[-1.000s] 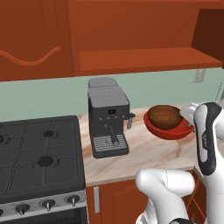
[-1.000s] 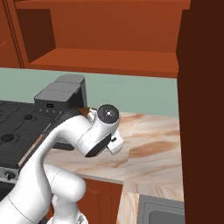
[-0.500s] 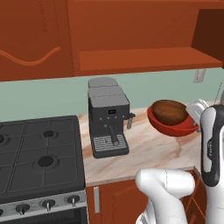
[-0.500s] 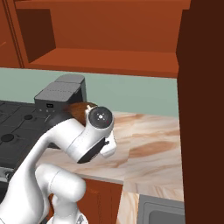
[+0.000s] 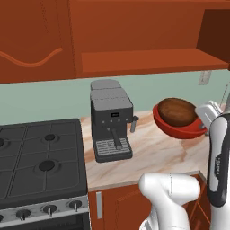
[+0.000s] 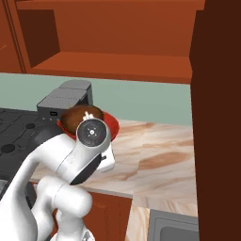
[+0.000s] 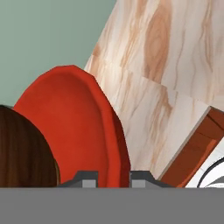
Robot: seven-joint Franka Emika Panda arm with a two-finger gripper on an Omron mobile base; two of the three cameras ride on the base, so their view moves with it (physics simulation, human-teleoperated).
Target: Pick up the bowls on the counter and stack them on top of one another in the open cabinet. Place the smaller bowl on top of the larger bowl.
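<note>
Brown bowl [image 5: 177, 112] inside red bowl [image 5: 179, 129]

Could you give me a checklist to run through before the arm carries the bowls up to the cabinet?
1. Grip on red bowl: ok; in the hand view the gripper pinches its rim.
2. Brown bowl nested in the red bowl: ok.
3. Bowls clear of the counter: ok, lifted and tilted.
4. Brown bowl secure against sliding out: cannot tell; the tilt is a risk.
5. Cabinet shelf free for the stack: ok, bare where seen.
6. Coffee machine clear of the path: ok, it stands to the left of the bowls.
</note>
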